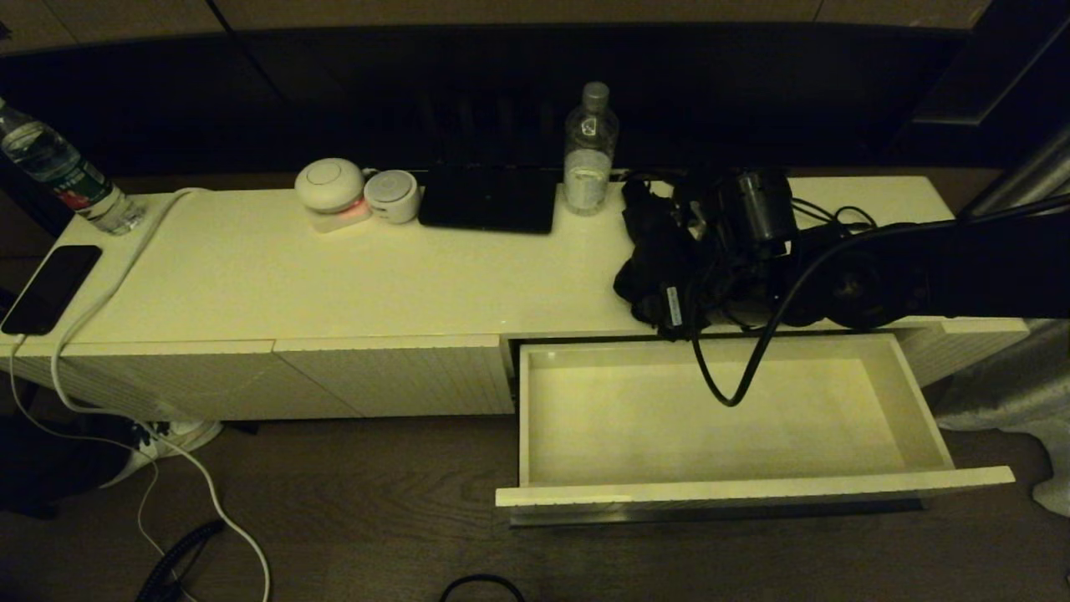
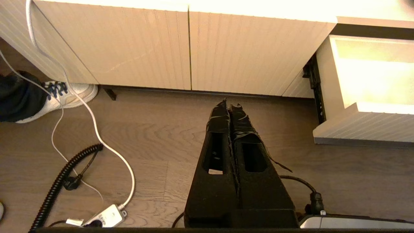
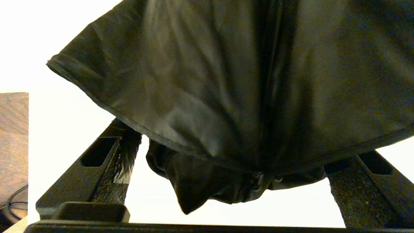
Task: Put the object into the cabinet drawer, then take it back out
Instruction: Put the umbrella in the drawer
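Head view: black garment (image 1: 656,267) on the cabinet top behind the pulled-out drawer (image 1: 736,493) — right gripper (image 1: 710,276) at it. Left wrist view: left gripper (image 2: 230,108) closed above the floor. Right wrist view: fingers (image 3: 106,161) spread wide — fabric draped between them.

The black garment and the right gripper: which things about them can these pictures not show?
- Head view: the right gripper is dark against the black garment; any contact is unclear.
- Right wrist view: the garment covers the fingertips; its top and right side are cut off.
- Left wrist view: the drawer runs off frame; its interior is glare-washed.
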